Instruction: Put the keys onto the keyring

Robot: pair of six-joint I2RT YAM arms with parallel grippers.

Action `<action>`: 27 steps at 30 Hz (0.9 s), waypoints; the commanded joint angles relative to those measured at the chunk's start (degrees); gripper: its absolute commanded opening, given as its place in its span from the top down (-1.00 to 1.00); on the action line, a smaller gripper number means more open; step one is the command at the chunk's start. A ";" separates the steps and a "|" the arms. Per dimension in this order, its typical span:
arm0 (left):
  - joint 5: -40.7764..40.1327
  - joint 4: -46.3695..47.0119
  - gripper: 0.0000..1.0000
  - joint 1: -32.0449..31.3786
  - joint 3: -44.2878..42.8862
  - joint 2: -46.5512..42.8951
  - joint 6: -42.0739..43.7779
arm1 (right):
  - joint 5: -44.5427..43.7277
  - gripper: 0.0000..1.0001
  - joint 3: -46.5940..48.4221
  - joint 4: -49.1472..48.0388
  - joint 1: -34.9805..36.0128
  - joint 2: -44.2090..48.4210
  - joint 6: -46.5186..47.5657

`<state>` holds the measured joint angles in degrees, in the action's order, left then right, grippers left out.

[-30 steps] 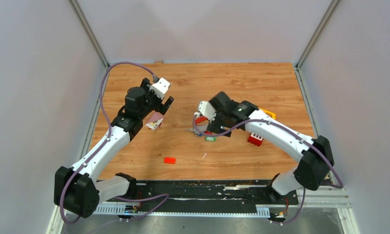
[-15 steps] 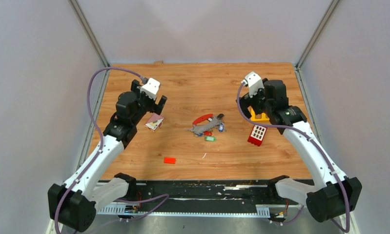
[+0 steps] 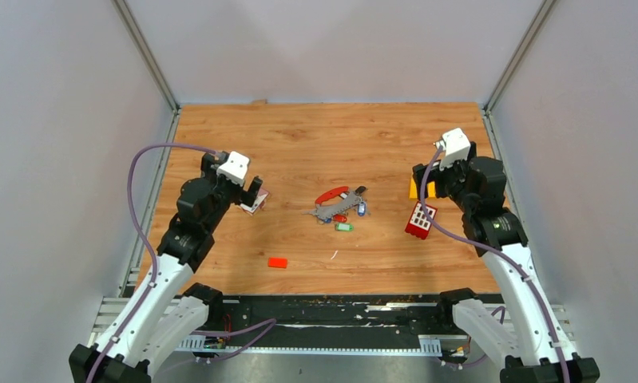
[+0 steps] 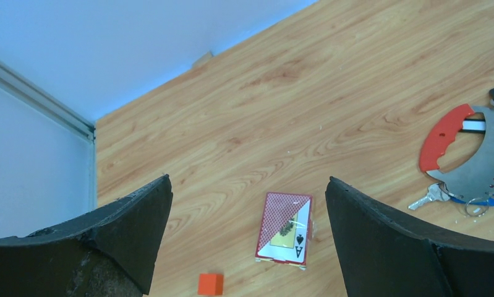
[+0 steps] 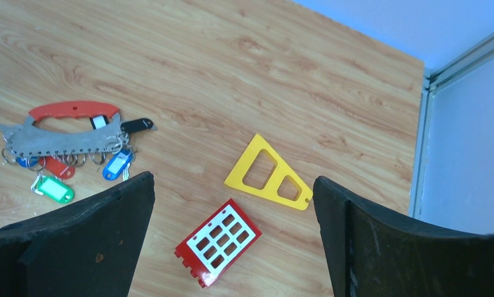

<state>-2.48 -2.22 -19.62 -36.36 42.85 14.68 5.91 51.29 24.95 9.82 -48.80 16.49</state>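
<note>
The keyring (image 3: 332,203), a red curved strap on a grey metal strip, lies at the middle of the table. It also shows in the right wrist view (image 5: 65,141) and the left wrist view (image 4: 476,167). Keys hang from or lie by the strip: a green-tagged key (image 5: 54,189), a blue-tagged key (image 5: 117,164) and a black-tagged key (image 5: 137,125). I cannot tell which are threaded. My left gripper (image 3: 251,190) (image 4: 248,182) is open and empty above a card deck, left of the keyring. My right gripper (image 3: 429,183) (image 5: 233,179) is open and empty, to the keyring's right.
A playing-card deck (image 4: 285,228) lies under the left gripper, with a small orange block (image 4: 211,284) nearer the front. A red window brick (image 5: 218,241) and a yellow triangular piece (image 5: 270,173) lie under the right gripper. Grey walls close both sides.
The right arm has swung away from the keyring to the right side and pulled back. The left arm has drawn back toward the near edge. The keyring lies uncovered.
</note>
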 commanded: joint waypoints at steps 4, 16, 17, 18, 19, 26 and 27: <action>-1.31 1.54 -1.00 0.37 -1.28 -3.08 0.11 | -0.75 -1.00 -0.94 -5.27 0.00 5.45 -0.91; -2.09 -0.91 -1.00 0.37 -2.46 -2.55 0.62 | 0.19 -1.00 -2.08 -5.96 0.05 10.36 -0.05; -2.09 -1.01 -1.00 0.37 -2.45 -2.39 0.62 | 0.23 -1.00 -2.07 -5.89 0.03 10.46 -0.06; -2.17 -1.17 -1.00 0.37 -2.55 -2.14 0.69 | 0.24 -1.00 -2.08 -5.83 0.02 10.52 -0.08; -2.25 -1.30 -1.00 0.37 -2.62 -1.89 0.67 | 0.29 -1.00 -2.06 -5.77 0.02 10.48 -0.06; -2.38 -2.22 -1.00 0.37 -3.32 -1.55 0.76 | 0.60 -1.00 -1.96 -5.39 0.02 10.39 -0.10; -2.07 -2.26 -1.00 0.37 -3.23 -1.54 0.77 | 0.72 -1.00 -1.98 -5.37 0.02 10.49 -0.06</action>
<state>-4.23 -5.15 -19.62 -36.82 41.39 14.96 6.09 49.50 21.71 9.82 -38.81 16.56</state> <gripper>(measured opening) 0.998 0.998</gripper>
